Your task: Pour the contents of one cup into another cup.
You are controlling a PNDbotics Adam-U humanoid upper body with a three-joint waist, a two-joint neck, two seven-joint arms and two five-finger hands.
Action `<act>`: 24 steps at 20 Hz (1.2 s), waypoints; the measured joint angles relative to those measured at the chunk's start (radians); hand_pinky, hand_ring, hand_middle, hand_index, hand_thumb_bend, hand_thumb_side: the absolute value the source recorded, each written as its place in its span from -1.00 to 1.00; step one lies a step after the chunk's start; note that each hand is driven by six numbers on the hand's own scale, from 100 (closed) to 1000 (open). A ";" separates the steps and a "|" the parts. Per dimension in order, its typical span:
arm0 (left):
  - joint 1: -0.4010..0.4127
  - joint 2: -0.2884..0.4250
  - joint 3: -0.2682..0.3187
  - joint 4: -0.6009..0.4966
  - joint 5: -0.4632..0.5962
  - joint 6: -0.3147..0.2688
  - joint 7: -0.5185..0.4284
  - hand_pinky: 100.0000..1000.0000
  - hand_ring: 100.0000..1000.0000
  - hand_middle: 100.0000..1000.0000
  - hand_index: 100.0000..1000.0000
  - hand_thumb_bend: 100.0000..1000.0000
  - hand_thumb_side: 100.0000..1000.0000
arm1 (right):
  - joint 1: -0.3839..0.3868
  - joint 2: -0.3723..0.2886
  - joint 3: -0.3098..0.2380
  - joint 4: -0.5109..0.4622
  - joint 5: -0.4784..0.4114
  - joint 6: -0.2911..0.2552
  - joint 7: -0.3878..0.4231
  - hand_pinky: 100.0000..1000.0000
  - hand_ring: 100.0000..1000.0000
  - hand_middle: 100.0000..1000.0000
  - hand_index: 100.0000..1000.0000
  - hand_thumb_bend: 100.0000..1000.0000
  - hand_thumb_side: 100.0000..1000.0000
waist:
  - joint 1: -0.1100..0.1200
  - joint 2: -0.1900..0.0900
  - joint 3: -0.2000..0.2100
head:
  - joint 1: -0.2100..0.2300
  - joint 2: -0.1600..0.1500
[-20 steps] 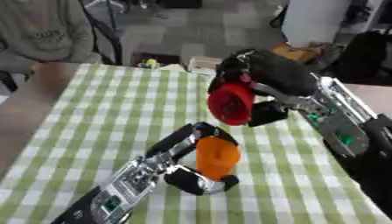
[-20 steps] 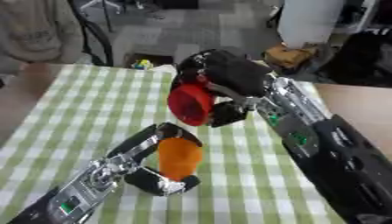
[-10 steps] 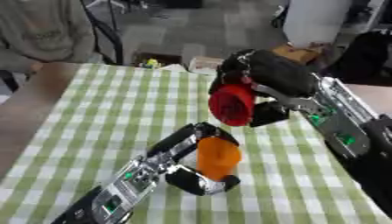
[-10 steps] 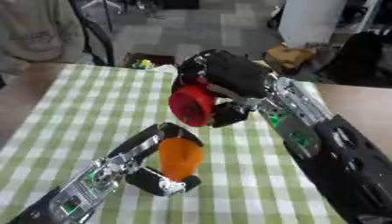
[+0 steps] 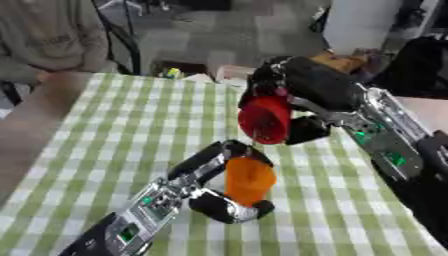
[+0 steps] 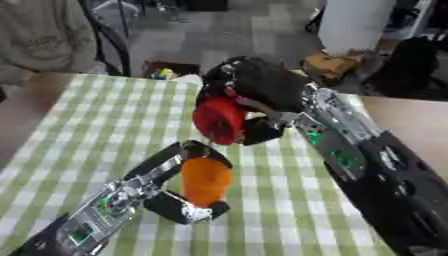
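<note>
An orange cup point(image 5: 248, 181) is held upright above the green checked table point(image 5: 114, 130), with my left hand point(image 5: 222, 205) shut around it from the left and front. Just above it my right hand point(image 5: 302, 90) is shut on a red cup point(image 5: 265, 120), which is tipped on its side with its mouth facing left and down towards the orange cup. The red cup's lower rim hangs a little above the orange cup's rim. A thin stream falls from the red cup into the orange cup.
Beyond the table's far edge are a small yellow-green thing point(image 5: 171, 73) and a pale box point(image 5: 226, 75). A person in a grey top sits at the far left corner point(image 5: 48, 35). Bare brown table runs along the left edge point(image 5: 31, 130).
</note>
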 measured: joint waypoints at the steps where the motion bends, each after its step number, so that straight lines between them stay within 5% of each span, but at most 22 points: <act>1: 0.000 0.000 0.000 0.000 0.000 0.000 0.000 -0.38 -0.69 -0.92 0.20 -1.00 -0.64 | 0.000 0.000 0.000 0.000 0.004 0.000 0.000 0.11 -0.02 -0.52 -0.19 -1.00 -1.00 | 0.000 0.000 0.000 | 0.000 0.000; 24: 0.002 0.000 0.001 0.000 0.003 -0.004 -0.007 -0.37 -0.69 -0.92 0.21 -1.00 -0.63 | 0.000 0.000 0.002 -0.006 0.019 -0.005 -0.006 0.11 -0.02 -0.51 -0.19 -1.00 -1.00 | 0.000 -0.003 -0.004 | 0.004 0.000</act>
